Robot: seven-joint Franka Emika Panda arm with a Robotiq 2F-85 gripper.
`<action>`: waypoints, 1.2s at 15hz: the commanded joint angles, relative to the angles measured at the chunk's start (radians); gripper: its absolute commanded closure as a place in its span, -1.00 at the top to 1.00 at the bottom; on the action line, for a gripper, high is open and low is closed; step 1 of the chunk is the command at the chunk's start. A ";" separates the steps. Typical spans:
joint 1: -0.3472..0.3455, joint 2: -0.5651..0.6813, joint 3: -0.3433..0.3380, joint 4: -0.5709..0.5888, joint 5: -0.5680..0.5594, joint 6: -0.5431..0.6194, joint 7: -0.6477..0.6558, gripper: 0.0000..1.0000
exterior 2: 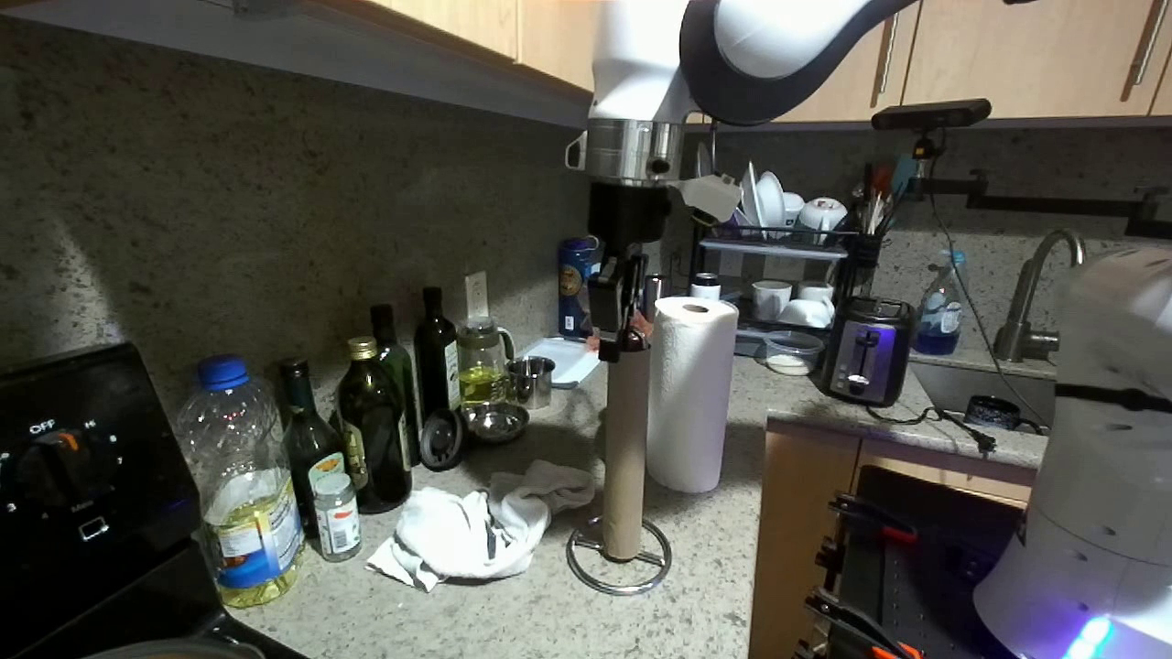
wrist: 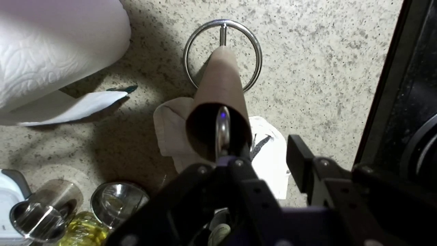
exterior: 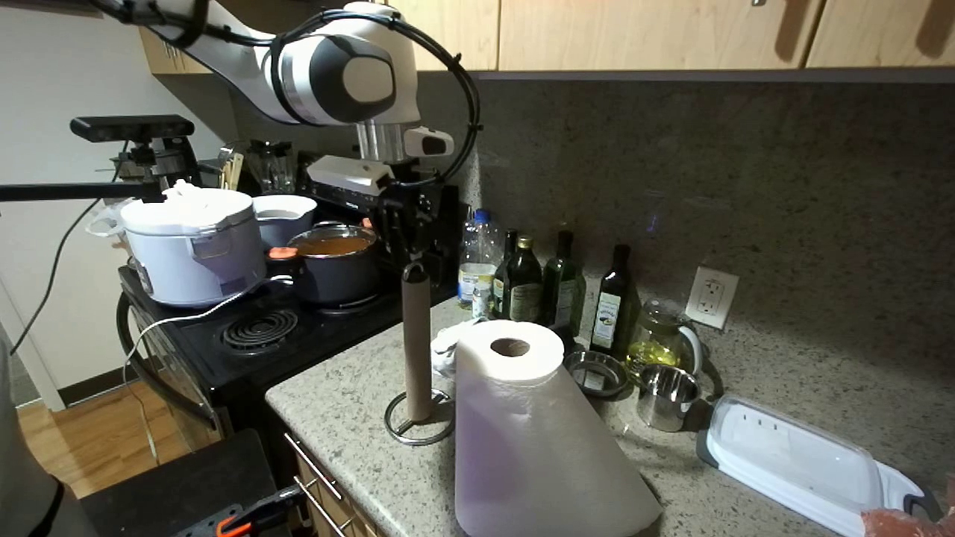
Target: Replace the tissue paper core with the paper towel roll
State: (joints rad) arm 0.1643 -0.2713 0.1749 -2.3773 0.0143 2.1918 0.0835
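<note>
Left of the fat white paper towel roll (exterior: 533,440) in both exterior views, the slim brown cardboard core (exterior: 417,349) sleeves a shiny looped metal rod (wrist: 222,133), my black gripper (wrist: 270,147) parted at the core's mouth — a crooked pull could snag and tip the rod.

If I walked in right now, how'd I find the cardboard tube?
Find the speckled counter beside the black stove. Look next to the fat white paper roll for a round metal base. The brown tube standing on it is much skinnier than the roll, with a metal loop at its open top.
</note>
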 commanded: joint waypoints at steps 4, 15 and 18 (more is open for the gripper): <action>0.001 -0.045 -0.001 -0.028 0.006 -0.015 0.007 -0.42; 0.001 -0.064 -0.002 -0.041 0.010 -0.016 0.004 -0.43; -0.002 -0.042 -0.005 -0.040 0.010 -0.013 0.002 -0.42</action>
State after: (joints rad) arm 0.1649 -0.3171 0.1733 -2.4111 0.0156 2.1904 0.0837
